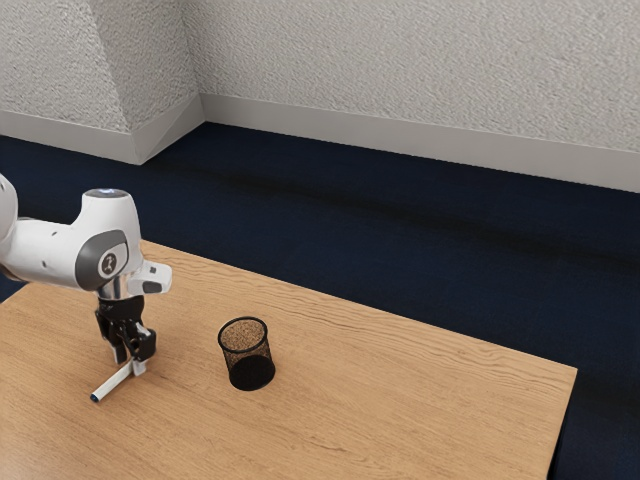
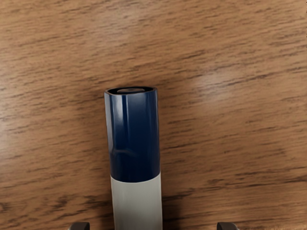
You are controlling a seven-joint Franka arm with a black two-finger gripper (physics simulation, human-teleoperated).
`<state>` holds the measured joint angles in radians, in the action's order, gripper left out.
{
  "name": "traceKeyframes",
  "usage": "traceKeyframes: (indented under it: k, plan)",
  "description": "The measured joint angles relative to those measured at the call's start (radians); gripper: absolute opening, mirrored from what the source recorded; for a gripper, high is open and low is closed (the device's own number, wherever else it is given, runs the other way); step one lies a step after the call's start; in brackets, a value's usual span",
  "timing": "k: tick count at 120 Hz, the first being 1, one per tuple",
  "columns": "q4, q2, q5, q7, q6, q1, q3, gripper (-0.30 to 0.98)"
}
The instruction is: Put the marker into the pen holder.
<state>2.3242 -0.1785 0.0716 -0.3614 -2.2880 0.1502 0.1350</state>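
My gripper is low over the table with its fingers apart, at the marker's end farther from its blue tip. The white marker lies at a slant on the wood, its blue tip away from the hand. In the wrist view the marker shows a dark blue cap and white body. Fingertips of the open gripper stand on either side of the white part, a gap between each and the marker. The black mesh pen holder stands upright, apart from the hand, toward the exterior view's right.
The wooden table extends toward the exterior view's right, where its edge and corner show. Beyond it lie dark blue floor and pale textured walls.
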Motion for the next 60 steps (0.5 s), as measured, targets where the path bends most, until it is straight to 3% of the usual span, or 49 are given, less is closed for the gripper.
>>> traceKeyframes:
  k: [49, 60]
  plan:
    - [0.002, -0.016, -0.002, -0.032, 0.002, 0.0, 0.0, 0.23]
    - [0.003, -0.016, -0.002, -0.036, 0.003, 0.0, 0.0, 0.16]
